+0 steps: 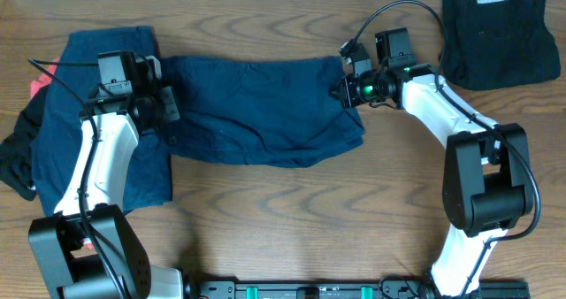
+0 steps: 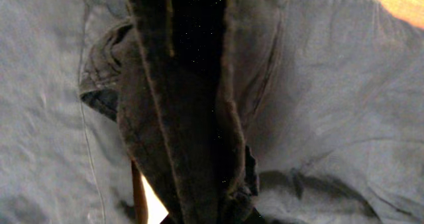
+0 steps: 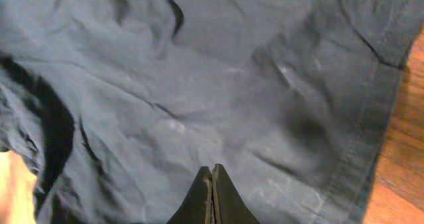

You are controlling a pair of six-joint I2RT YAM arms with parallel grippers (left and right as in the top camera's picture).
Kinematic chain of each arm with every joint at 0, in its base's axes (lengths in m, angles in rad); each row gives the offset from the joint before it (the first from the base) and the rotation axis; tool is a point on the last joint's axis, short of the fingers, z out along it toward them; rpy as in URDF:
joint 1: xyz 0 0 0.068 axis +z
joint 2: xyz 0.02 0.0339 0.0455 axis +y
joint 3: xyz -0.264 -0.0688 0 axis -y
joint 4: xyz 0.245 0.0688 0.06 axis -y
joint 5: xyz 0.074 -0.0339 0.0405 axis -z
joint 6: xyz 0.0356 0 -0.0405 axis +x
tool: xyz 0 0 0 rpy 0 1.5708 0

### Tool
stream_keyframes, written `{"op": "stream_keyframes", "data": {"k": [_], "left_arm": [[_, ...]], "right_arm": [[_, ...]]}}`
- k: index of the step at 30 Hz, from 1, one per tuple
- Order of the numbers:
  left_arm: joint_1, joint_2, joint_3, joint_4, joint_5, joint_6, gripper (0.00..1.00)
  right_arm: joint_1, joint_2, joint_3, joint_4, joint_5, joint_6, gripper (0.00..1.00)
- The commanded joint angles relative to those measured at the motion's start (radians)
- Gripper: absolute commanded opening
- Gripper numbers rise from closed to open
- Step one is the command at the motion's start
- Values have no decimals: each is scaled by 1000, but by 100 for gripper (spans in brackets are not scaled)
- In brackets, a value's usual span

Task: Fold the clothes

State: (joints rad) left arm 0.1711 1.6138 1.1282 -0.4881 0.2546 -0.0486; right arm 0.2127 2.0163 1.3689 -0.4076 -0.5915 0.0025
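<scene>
- Right tool, fingers together, sits at the right edge of the navy shorts, mid-frame; left tool: cannot tell its state.
- Black piece, upper right, looks folded; left pile waits unfolded.

Looks like a robotics lab bench, not a home: left arm and right arm, white-and-black, stand at the near edge of a wood-grain table. Black rail w/ green fittings runs along the front, a loose cable arcs off the right arm. Clothes lie in separate lots on the bare top, so a test rig setup.
</scene>
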Motion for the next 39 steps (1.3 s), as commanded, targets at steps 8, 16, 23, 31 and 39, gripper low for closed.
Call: {"op": "stream_keyframes", "data": {"k": [8,16,23,31,39], "left_arm": [[-1,-14,18,56,-8,-35,6],[-21,-14,18,57,75,-61,6],[-130,-14,18,58,132,-128,6],[-300,-14,18,178,229,-240,6],[-459,-14,18,354,257,-331,6]], "right_arm": [[4,124,9,3,65,19,1],[4,154,9,7,120,71,1],[4,190,8,7,132,87,1],[5,240,8,7,120,96,1],[5,260,8,9,120,106,1]]}}
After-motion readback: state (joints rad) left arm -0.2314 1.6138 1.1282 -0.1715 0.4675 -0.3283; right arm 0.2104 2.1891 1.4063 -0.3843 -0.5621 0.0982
